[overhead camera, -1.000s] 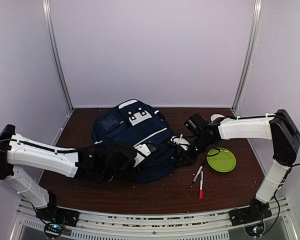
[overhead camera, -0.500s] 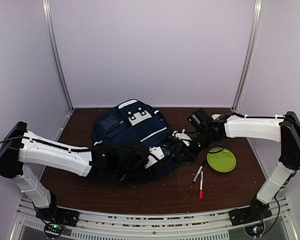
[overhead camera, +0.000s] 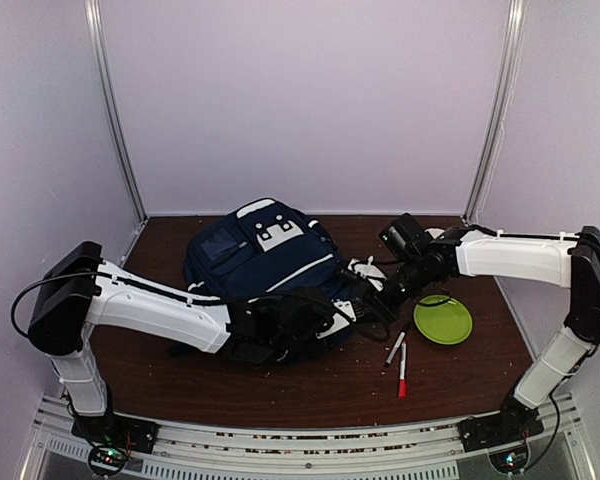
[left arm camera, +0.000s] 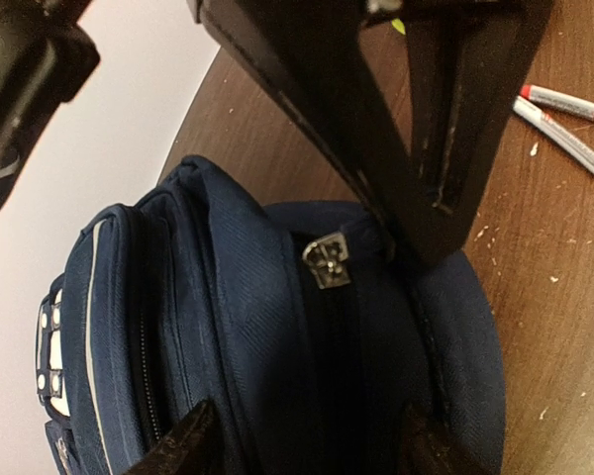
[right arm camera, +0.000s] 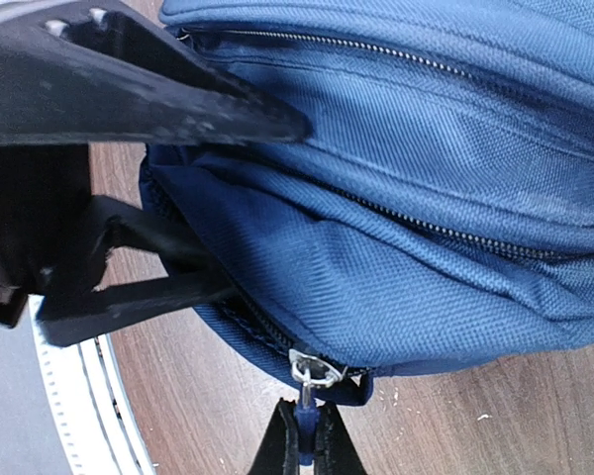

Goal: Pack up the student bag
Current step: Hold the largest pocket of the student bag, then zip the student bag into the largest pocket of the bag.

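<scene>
The student bag (overhead camera: 260, 255), navy with a white stripe and white patch, lies mid-table. My left gripper (overhead camera: 325, 312) is at its near right end, open, with its fingertips wide apart over the bag's fabric (left arm camera: 228, 327) and a dark zipper line; the metal slider (left arm camera: 327, 262) lies just ahead of it (left arm camera: 307, 450). My right gripper (overhead camera: 377, 296) is at the bag's right end, shut on the blue zipper pull (right arm camera: 305, 421) hanging from a metal slider (right arm camera: 315, 368). The bag (right arm camera: 426, 198) fills the upper right of the right wrist view. The left gripper's black fingers (right arm camera: 129, 99) show there too.
A lime-green plate (overhead camera: 442, 320) sits right of the bag under the right arm. Two pens lie near it, one red-capped (overhead camera: 402, 358) and one grey (overhead camera: 395, 347); both show in the left wrist view (left arm camera: 564, 114). White enclosure walls ring the table.
My left arm has reached further right along the bag's near side to its right end. My right gripper has shifted slightly right and back, still at the bag's right end.
</scene>
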Controlling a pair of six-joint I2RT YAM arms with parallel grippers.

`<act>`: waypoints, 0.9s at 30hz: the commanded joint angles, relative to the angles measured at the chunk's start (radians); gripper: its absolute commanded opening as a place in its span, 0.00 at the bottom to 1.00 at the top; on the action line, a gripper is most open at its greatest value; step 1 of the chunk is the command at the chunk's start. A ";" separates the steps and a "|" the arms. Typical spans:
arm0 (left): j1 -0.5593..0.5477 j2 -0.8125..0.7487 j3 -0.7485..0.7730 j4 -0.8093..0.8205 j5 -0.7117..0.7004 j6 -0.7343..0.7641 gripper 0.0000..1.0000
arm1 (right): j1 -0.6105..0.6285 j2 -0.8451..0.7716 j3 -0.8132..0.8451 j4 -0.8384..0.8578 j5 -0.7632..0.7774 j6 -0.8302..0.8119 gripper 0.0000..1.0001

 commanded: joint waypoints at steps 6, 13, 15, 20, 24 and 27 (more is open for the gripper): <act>0.025 0.009 0.033 0.003 -0.010 0.029 0.26 | 0.001 -0.054 -0.012 -0.014 -0.080 -0.021 0.00; 0.025 -0.137 -0.059 -0.077 -0.034 0.004 0.00 | -0.085 0.020 0.042 -0.036 0.023 -0.007 0.00; 0.024 -0.199 -0.106 -0.102 -0.029 -0.015 0.00 | -0.112 0.053 0.065 -0.041 0.060 -0.001 0.00; 0.023 -0.328 -0.213 -0.168 0.004 -0.062 0.00 | -0.178 0.157 0.156 -0.057 0.080 0.024 0.00; 0.023 -0.384 -0.266 -0.225 -0.017 -0.103 0.00 | -0.216 0.224 0.241 -0.058 0.113 0.041 0.00; 0.022 -0.418 -0.286 -0.266 -0.022 -0.140 0.00 | -0.251 0.286 0.320 -0.076 0.138 0.048 0.00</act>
